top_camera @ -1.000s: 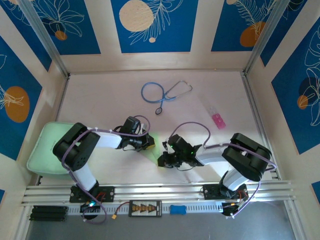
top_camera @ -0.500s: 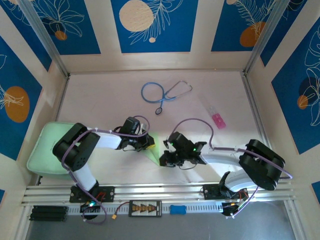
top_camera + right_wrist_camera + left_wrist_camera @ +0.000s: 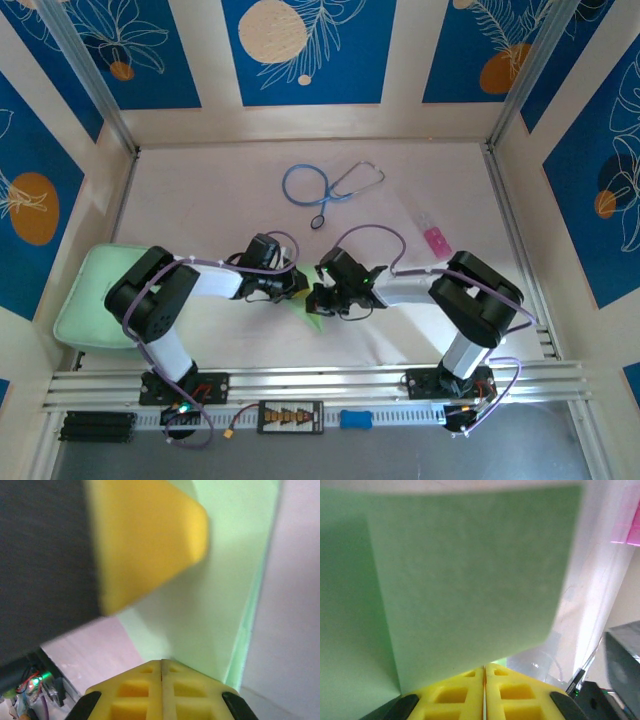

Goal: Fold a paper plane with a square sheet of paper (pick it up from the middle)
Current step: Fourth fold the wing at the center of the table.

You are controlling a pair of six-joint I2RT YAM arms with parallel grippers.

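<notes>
Square sheet of paper (image 3: 312,319), thin and pale green, is held just above the table (image 3: 200,200), nearer to us than the blue stethoscope (image 3: 325,187) and almost directly below it in the overhead view, with a clear stretch of tabletop between the two. We see only a small green corner of it from above, poking out beneath the two grippers where they meet. The left gripper (image 3: 297,288) reaches in from the left of the stethoscope's line, and its yellow fingers are pressed together on the sheet; in its wrist view the left gripper (image 3: 484,668) is clenched, and the paper (image 3: 470,580) rises from it as a broad flat panel with a shaded fold down one side. The right gripper (image 3: 318,299) comes in from the other side, nearly touching the left one. In its wrist view the right gripper (image 3: 161,662) is also clenched but slides along the paper (image 3: 225,605), which shows a doubled edge, and one yellow finger of the left gripper (image 3: 150,540) sits close in front. A mint-green pad (image 3: 85,300) lies well left of the stethoscope.
</notes>
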